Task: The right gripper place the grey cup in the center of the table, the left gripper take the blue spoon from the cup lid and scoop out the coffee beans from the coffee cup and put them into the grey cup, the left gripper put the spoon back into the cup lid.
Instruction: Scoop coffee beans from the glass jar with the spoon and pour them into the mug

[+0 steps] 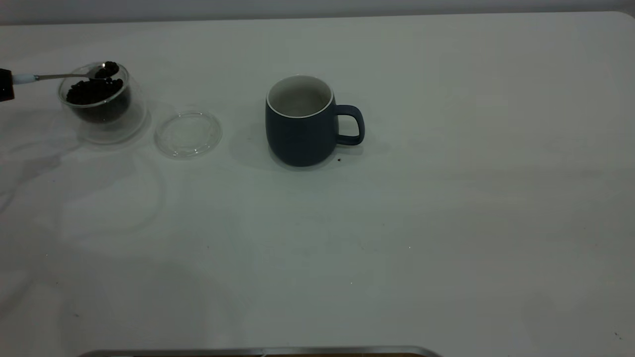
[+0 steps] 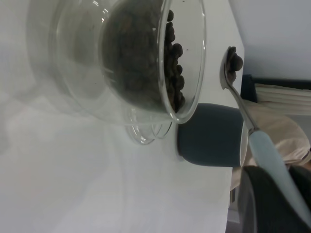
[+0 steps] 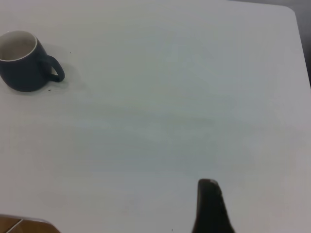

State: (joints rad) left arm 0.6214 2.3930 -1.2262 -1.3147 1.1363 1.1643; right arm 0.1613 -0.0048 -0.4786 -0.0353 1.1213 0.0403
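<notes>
My left gripper [image 1: 5,85] is at the table's far left edge, shut on the pale handle of the blue spoon [image 1: 59,76]. The spoon is held level, and its bowl carries a few coffee beans [image 1: 108,69] just above the far rim of the coffee cup [image 1: 101,101]. The coffee cup holds a heap of beans. The cup lid [image 1: 187,133] lies empty to its right. The grey cup [image 1: 302,121] stands upright near the table's centre, handle to the right, with nothing visible inside. In the left wrist view the spoon [image 2: 265,150] runs into the gripper [image 2: 286,194]. My right gripper [image 3: 209,206] hovers far off.
A tiny dark speck [image 1: 339,159] lies by the grey cup's base. The white table [image 1: 446,223] stretches bare to the right and front. A metal edge [image 1: 258,352] runs along the near side. The grey cup also shows in the right wrist view [image 3: 22,60].
</notes>
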